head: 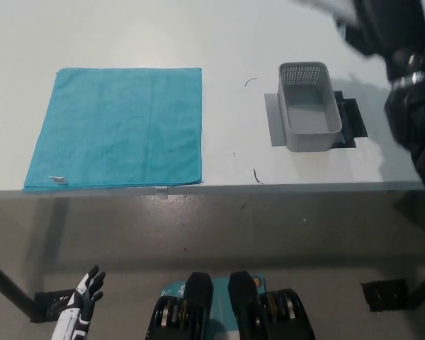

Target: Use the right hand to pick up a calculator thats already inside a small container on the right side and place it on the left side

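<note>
My black right hand (384,25) is raised high at the top right, above and beyond the small grey container (309,134). It is shut on the grey calculator (327,6), which shows only as a pale blurred shape cut off by the top edge. The container stands on the right of the white table (227,49), and its inside shows nothing in it. A teal cloth (117,127) lies flat on the left side of the table. My white left hand (81,312) rests open low at the bottom left, below the table's edge.
The container stands on a grey plate (273,120) with a black mat (352,117) sticking out at its right. The table's front edge (212,188) runs across the middle of the view. A black foot (386,294) of a stand sits on the floor at the lower right.
</note>
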Action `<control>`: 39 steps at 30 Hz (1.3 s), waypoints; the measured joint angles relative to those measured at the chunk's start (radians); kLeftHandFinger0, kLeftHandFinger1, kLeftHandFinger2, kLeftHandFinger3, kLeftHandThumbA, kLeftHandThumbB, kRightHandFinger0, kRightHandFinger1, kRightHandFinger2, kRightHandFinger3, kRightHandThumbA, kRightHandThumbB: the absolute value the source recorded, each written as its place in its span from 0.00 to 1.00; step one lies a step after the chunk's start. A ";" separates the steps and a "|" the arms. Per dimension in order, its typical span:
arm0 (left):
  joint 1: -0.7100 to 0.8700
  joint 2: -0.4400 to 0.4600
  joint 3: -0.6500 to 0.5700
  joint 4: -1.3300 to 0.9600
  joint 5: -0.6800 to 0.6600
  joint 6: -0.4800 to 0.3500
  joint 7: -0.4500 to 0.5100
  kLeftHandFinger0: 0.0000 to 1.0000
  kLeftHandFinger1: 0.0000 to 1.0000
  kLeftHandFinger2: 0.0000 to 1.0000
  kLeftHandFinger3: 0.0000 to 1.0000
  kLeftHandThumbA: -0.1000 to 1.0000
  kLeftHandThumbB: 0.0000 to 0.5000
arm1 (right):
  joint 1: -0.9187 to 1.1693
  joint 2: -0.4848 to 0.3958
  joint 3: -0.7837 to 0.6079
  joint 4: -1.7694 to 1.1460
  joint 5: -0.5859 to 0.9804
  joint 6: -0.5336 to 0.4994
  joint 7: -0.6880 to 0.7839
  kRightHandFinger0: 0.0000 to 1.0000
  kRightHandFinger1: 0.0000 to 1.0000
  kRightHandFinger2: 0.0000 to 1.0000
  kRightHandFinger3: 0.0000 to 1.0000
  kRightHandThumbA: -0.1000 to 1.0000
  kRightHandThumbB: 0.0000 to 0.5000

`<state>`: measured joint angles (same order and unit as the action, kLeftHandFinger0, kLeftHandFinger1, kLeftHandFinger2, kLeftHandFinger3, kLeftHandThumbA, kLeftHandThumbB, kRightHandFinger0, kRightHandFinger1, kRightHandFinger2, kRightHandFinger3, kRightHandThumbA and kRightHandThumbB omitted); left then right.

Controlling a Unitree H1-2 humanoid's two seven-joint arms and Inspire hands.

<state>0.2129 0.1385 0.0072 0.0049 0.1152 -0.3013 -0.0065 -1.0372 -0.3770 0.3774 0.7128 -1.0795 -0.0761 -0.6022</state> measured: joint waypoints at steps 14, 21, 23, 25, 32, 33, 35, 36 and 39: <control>0.004 0.002 -0.003 -0.001 0.007 0.004 -0.001 1.00 1.00 1.00 1.00 1.00 0.38 | -0.114 0.139 0.111 0.167 0.001 -0.022 0.004 0.00 0.06 0.51 0.15 0.00 0.58; 0.004 0.003 -0.007 -0.001 0.013 0.012 -0.007 1.00 1.00 1.00 1.00 1.00 0.40 | -0.226 0.310 0.185 0.489 0.004 -0.038 -0.025 0.00 0.00 0.33 0.43 0.00 0.58; 0.003 0.005 -0.007 -0.001 0.014 0.015 -0.009 1.00 1.00 1.00 1.00 1.00 0.40 | -0.248 0.346 0.199 0.539 0.006 -0.038 -0.029 0.00 0.00 0.29 0.23 0.00 0.56; 0.003 0.008 -0.007 -0.001 0.015 0.016 -0.012 1.00 1.00 1.00 1.00 1.00 0.39 | -0.268 0.379 0.209 0.585 0.007 -0.037 -0.035 0.00 0.00 0.35 0.21 0.00 0.57; -0.006 0.020 -0.012 -0.010 0.022 0.022 -0.022 1.00 1.00 1.00 1.00 1.00 0.40 | -0.325 0.456 0.217 0.672 0.030 -0.029 -0.041 0.00 0.00 0.35 0.34 0.00 0.62; -0.008 0.021 -0.013 -0.012 0.024 0.023 -0.025 1.00 1.00 1.00 1.00 1.00 0.40 | -0.330 0.466 0.218 0.685 0.033 -0.026 -0.039 0.00 0.00 0.34 0.33 0.00 0.61; -0.011 0.021 -0.015 -0.015 0.026 0.025 -0.028 1.00 1.00 1.00 1.00 1.00 0.41 | -0.334 0.481 0.222 0.700 0.037 -0.021 -0.031 0.00 0.00 0.34 0.27 0.00 0.59; -0.011 0.021 -0.015 -0.018 0.026 0.027 -0.030 1.00 1.00 1.00 1.00 1.00 0.42 | -0.335 0.489 0.221 0.708 0.040 -0.017 -0.025 0.00 0.00 0.34 0.27 0.00 0.59; -0.011 0.021 -0.018 -0.029 0.027 0.037 -0.036 1.00 1.00 1.00 1.00 1.00 0.41 | -0.335 0.513 0.221 0.727 0.055 -0.005 -0.001 0.00 0.00 0.34 0.28 0.00 0.62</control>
<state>0.2018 0.1599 -0.0104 -0.0245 0.1426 -0.2643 -0.0430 -1.3725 0.1362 0.5986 1.4400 -1.0250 -0.0809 -0.6032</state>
